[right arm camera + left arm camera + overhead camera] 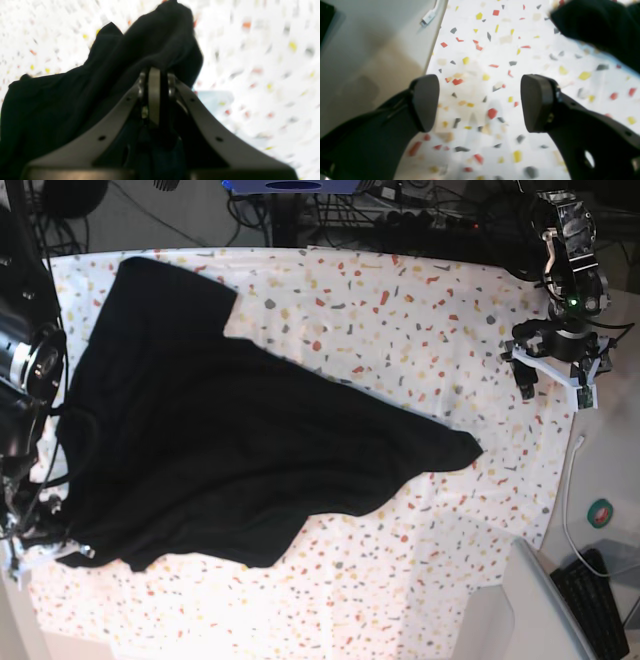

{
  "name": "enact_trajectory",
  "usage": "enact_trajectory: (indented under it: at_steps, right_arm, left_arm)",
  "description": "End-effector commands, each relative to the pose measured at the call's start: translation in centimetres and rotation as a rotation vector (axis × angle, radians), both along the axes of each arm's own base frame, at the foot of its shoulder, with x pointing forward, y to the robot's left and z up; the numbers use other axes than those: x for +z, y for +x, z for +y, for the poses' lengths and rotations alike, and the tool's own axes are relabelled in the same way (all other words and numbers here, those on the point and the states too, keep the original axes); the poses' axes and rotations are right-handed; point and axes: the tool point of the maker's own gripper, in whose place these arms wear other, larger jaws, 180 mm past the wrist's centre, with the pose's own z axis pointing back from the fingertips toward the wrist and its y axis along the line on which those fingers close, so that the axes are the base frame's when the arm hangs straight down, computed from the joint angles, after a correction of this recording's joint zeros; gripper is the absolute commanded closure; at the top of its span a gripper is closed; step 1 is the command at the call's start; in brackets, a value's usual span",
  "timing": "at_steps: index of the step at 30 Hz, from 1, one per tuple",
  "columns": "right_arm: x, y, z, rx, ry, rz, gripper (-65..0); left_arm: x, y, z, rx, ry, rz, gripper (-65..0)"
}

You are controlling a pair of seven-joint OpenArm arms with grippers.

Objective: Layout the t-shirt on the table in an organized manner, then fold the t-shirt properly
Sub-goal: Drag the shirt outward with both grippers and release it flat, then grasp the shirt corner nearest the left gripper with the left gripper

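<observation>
The black t-shirt (210,430) lies spread over the left half of the speckled table (400,310), tapering to a point near the middle right. My right gripper (155,75) is shut on a bunched fold of the t-shirt (100,87); in the base view this gripper (50,548) sits at the shirt's lower-left corner. My left gripper (481,102) is open over bare table (495,62), nothing between its fingers. A piece of the t-shirt (602,27) shows beyond it at the upper right. In the base view the left gripper (553,385) hangs by the table's right edge, apart from the shirt.
A plain grey side surface (370,50) with a white cable plug (428,17) borders the table beside the left gripper. Off the table's right side lie a white cable (570,480), a green tape roll (601,513), a keyboard (600,605) and a grey panel (540,600).
</observation>
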Motion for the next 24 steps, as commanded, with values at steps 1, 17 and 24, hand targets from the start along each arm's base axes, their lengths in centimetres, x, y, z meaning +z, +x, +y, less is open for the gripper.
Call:
enact_trajectory:
  at_steps: [1, 17, 24]
  right_arm:
    - [3.2, 2.2, -1.2, -0.007, -0.049, -0.080, -2.4]
    - [1.0, -17.1, -1.1, -0.074, -0.039, 0.058, -41.4]
    - [-4.5, -24.3, 1.0, -0.103, -0.010, 0.146, -41.9]
  left_arm:
    - [0.9, 0.1, 0.5, 0.008, -0.007, -0.038, -48.5]
    - [0.3, -1.4, -0.5, 0.055, -0.212, -0.083, -48.7]
    - [0.5, -0.6, -0.4, 0.056, -0.212, -0.095, -48.7]
